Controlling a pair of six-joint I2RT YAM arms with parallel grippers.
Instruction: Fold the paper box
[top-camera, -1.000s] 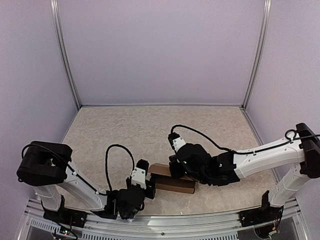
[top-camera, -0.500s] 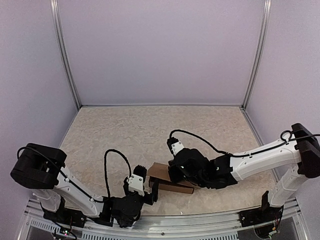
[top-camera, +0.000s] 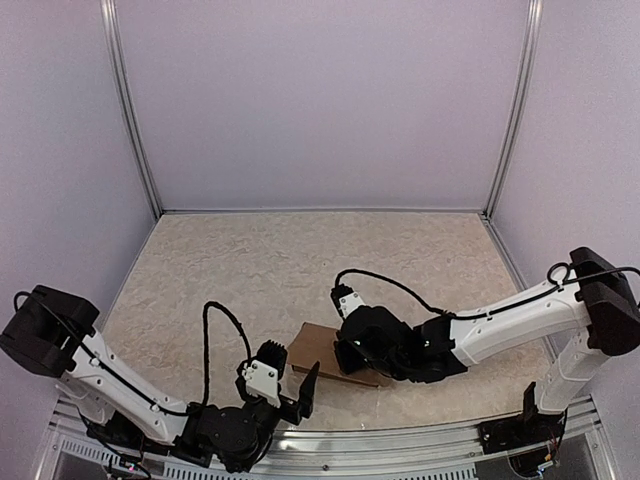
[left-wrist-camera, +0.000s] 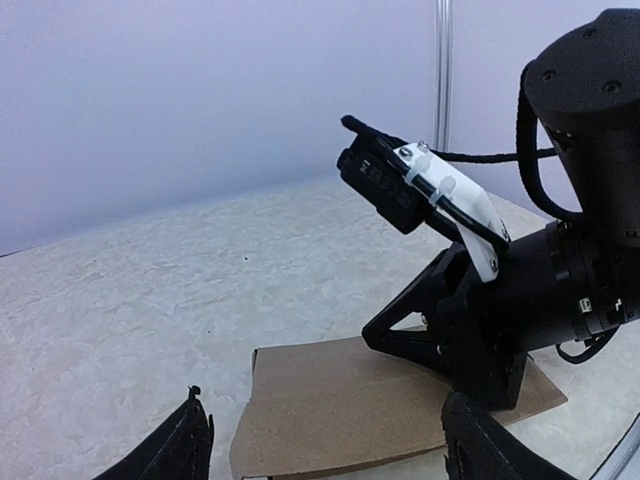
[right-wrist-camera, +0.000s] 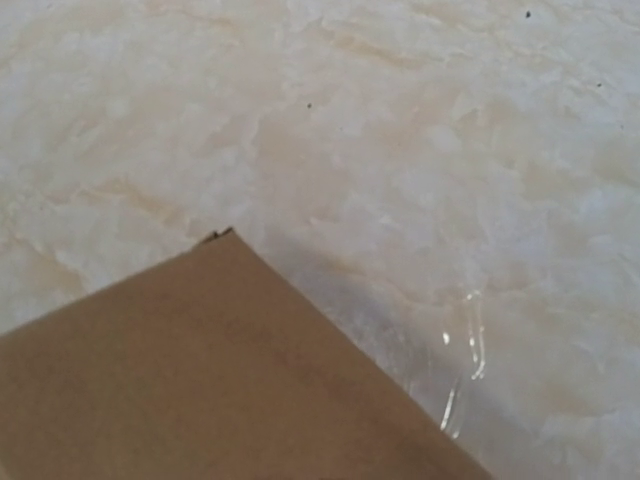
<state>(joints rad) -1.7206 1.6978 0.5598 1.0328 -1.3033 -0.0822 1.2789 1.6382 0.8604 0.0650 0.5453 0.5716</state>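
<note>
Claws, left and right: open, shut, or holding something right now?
Left claw: open, holding nothing.
Right claw: shut, down on the paper box; cannot tell whether it grips the box.

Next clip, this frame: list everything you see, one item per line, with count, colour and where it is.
paper box: one, brown cardboard, lying on the table near the middle of its front edge
table: one, beige marbled top, filling the enclosure floor
walls: three, pale lilac, at the back and both sides
frame posts: two, silver, in the back corners
arms: two, white with black joints, reaching in from the near corners
left gripper: one, black, open, at the box's near left side
right gripper: one, black, shut, tip down on top of the box
</note>
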